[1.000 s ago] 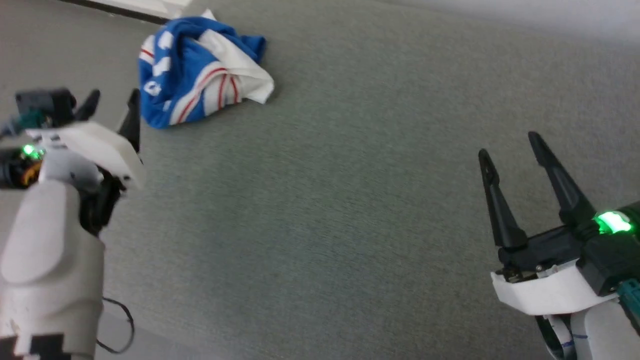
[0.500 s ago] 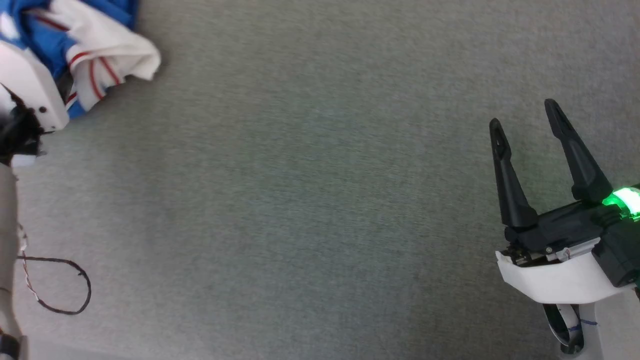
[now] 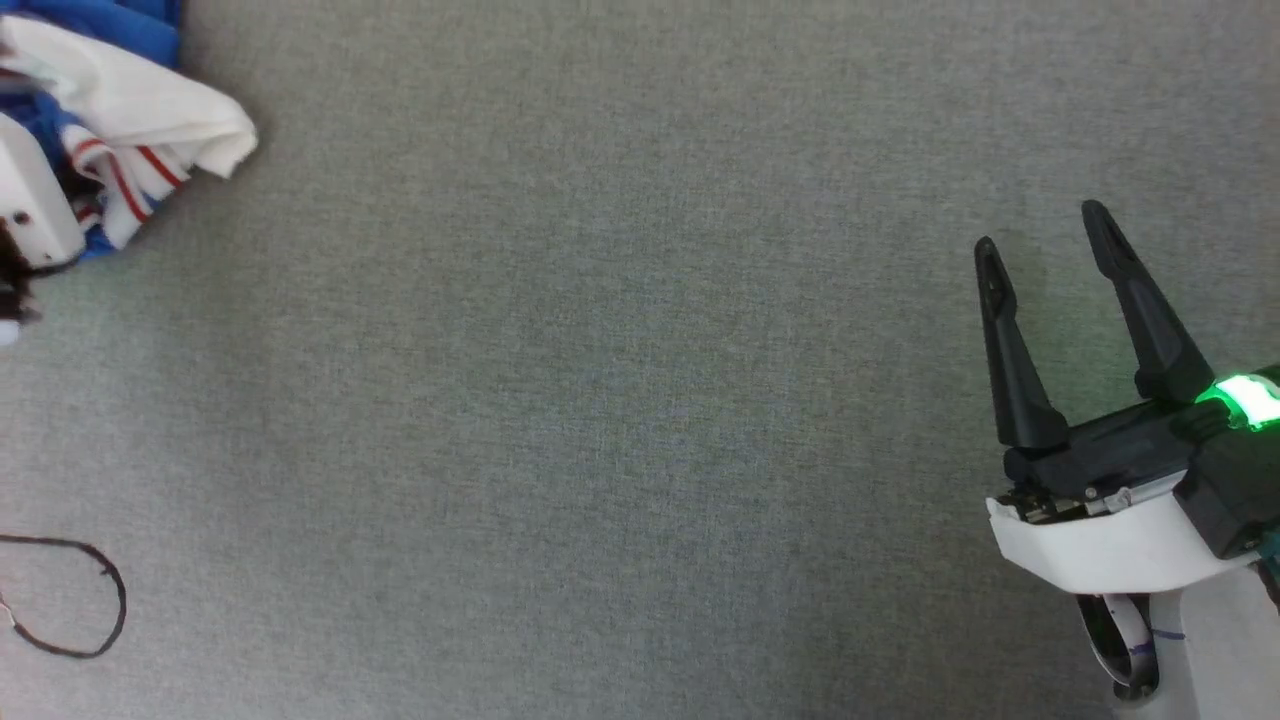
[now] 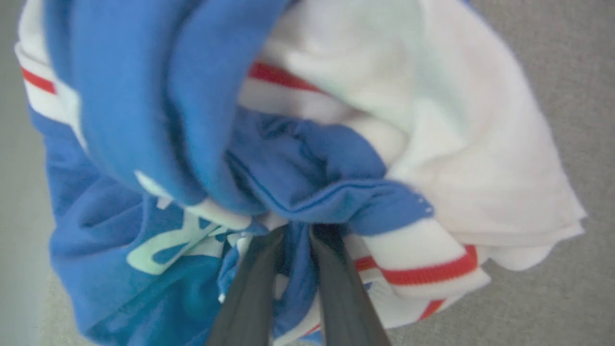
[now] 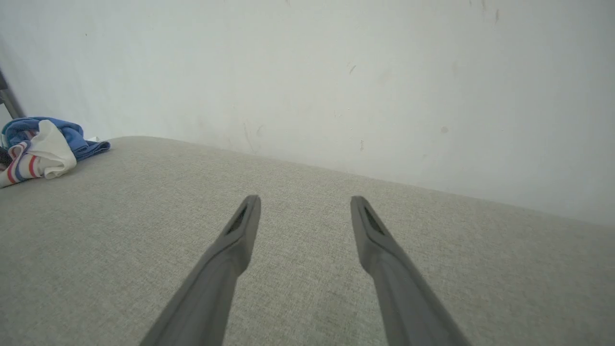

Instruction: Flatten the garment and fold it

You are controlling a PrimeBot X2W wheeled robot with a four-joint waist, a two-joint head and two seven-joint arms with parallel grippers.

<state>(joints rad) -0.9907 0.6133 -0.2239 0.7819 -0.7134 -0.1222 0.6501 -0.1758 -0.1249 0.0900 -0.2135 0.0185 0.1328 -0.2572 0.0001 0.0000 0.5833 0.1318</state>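
The garment (image 3: 130,110) lies crumpled at the far left of the grey surface, blue with white sleeves and red stripes. Up close, the garment (image 4: 336,158) is bunched in folds, with white lettering at lower left. My left gripper (image 4: 300,230) has its two dark fingers drawn close together with a blue fold pinched between them. In the head view its white housing (image 3: 30,200) sits against the heap and hides its fingers. My right gripper (image 3: 1040,228) stands open and empty far to the right. From the right wrist, the garment (image 5: 41,151) shows far left of my right gripper (image 5: 306,199).
The grey fabric surface (image 3: 600,400) stretches wide between the two grippers. A black cable loop (image 3: 80,600) lies at the lower left. A white wall (image 5: 336,72) rises behind the surface's far edge.
The head camera has swung, so the garment now sits at the top left corner. My left gripper reached into the heap and closed on a blue fold. The right gripper stayed open.
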